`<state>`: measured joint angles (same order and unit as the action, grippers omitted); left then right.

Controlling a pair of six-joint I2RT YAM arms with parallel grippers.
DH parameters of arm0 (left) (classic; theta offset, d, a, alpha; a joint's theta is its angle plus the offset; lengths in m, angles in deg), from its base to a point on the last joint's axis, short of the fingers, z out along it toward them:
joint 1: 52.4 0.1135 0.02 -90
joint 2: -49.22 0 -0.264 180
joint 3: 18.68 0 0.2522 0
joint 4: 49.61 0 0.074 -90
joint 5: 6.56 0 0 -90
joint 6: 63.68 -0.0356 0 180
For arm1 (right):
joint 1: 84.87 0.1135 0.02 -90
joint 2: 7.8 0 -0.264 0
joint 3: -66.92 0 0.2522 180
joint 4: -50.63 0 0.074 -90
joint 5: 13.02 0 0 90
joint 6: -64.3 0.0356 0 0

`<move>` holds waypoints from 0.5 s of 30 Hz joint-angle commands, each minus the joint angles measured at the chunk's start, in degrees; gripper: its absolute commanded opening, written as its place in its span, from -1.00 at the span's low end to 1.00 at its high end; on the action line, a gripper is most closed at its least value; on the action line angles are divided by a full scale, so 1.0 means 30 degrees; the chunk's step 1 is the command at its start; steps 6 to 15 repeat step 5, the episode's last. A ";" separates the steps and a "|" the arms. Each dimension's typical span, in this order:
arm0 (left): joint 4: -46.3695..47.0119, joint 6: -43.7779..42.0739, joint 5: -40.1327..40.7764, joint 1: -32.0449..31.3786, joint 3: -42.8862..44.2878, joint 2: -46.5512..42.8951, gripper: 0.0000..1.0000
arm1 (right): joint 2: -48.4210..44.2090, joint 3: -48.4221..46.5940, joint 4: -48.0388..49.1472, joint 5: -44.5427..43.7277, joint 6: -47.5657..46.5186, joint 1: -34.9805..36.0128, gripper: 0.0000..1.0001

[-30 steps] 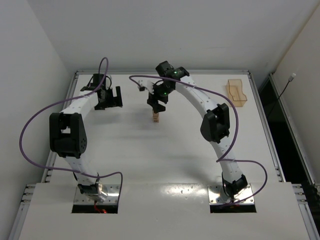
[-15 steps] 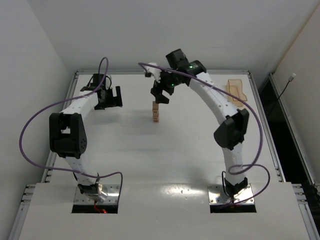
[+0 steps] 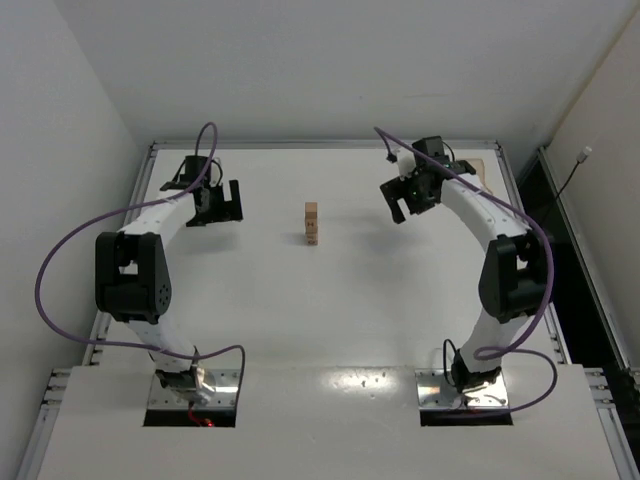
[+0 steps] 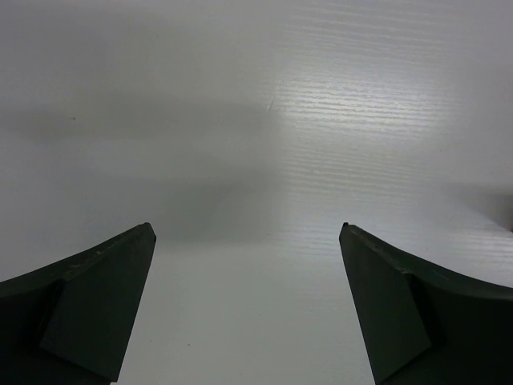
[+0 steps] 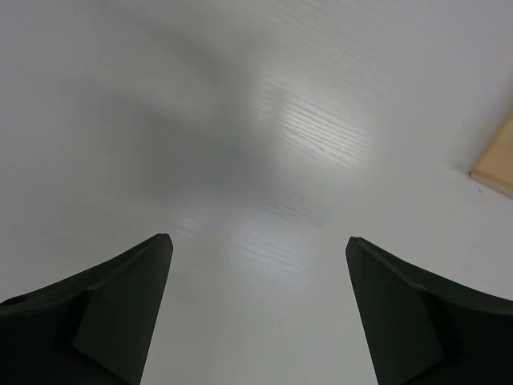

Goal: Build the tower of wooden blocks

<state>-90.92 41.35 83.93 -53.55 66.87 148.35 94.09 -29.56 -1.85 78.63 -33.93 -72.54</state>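
The tower [image 3: 312,223] stands in the middle of the table [image 3: 330,330]. It is a thin stick of wood blocks [image 3: 312,236], one on top of the other, pointing straight up. From here it is too small for me to count the blocks.

The two arms are out to the sides. The left gripper [image 3: 222,203] is at about 9 o'clock from the tower. The right gripper [image 3: 405,202] is at about 3 o'clock. Both sit a little toward 12. They look about the same way off from the tower, so I cannot say which is nearer. Neither one touches it.

The left gripper [image 4: 247,233] has its fingers [image 4: 96,305] wide apart, with only white table between them. The right gripper [image 5: 258,239] is the same: fingers [image 5: 112,313] spread wide, holding nothing. At the right edge of that wrist view I see a tan corner. I think it is the orange tray [image 5: 498,164], just beside that arm.

I think the tower is built, or very close to it. What matters now is that it is tall and thin, so a bump from the side would knock it over. If an arm goes back to it, it should come down from above, not slide in from 9 or 3 o'clock.

There is bare table on both sides of the tower, so there is room to move. The rail [image 3: 320,145] at 12 o'clock is well apart from it.
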 commanded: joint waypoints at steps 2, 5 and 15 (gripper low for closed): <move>0.0775 -0.0263 0.0217 0.0148 -0.0023 -0.0905 1.00 | -0.1411 0.0559 0.2563 -0.1605 0.2185 -0.0890 0.75; 0.0775 -0.0263 0.0217 0.0148 -0.0023 -0.0905 1.00 | -0.1589 0.0561 0.2741 -0.1868 0.2186 -0.1330 0.75; 0.0775 -0.0263 0.0217 0.0148 -0.0023 -0.0905 1.00 | -0.1589 0.0561 0.2741 -0.1868 0.2186 -0.1330 0.75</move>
